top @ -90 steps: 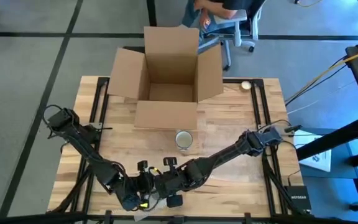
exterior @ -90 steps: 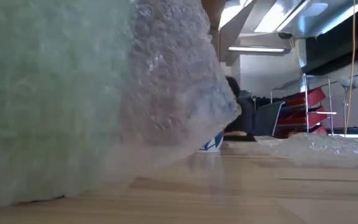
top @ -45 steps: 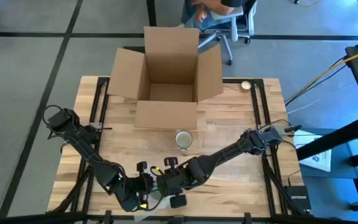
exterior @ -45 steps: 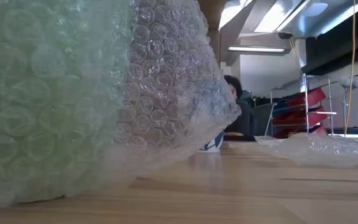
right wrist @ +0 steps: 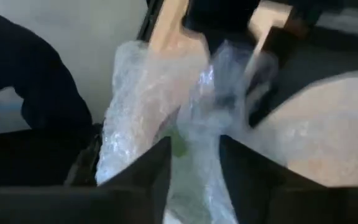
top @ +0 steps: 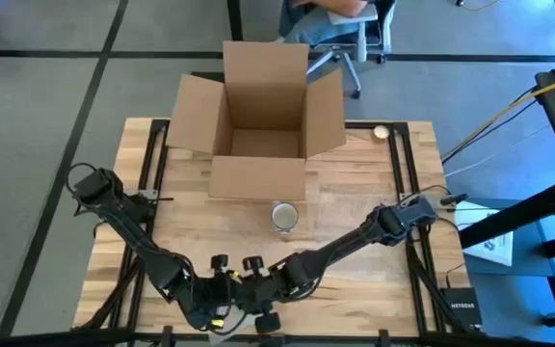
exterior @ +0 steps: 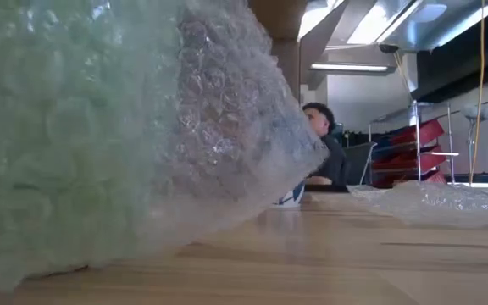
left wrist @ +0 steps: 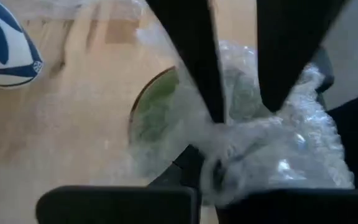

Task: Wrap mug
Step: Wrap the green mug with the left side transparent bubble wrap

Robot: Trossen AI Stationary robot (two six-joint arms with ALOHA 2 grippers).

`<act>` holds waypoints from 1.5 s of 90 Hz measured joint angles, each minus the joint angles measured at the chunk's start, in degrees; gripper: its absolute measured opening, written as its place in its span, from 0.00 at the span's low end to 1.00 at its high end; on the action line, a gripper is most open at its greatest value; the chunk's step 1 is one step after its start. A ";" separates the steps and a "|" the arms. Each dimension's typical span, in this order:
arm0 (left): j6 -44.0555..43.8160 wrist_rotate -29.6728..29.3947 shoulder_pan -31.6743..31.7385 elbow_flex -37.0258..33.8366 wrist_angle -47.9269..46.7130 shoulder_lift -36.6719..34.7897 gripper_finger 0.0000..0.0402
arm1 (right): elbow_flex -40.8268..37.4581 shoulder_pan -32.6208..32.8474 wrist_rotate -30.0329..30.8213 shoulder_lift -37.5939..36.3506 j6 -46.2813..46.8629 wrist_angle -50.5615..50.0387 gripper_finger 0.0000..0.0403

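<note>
One mug, white with blue markings, stands upright mid-table, just near of the open cardboard box. Well nearer, at the table's near edge, a bunched sheet of bubble wrap fills the low view's left. The left gripper has its fingers nearly closed, pinching that wrap. The right gripper, just beside it, has the wrap between slightly parted fingers. A person sits beyond the table.
</note>
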 joint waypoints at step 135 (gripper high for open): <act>-25.53 9.90 -8.11 0.29 -23.93 -12.74 0.26 | -0.10 -1.38 2.08 4.14 1.60 -1.46 0.00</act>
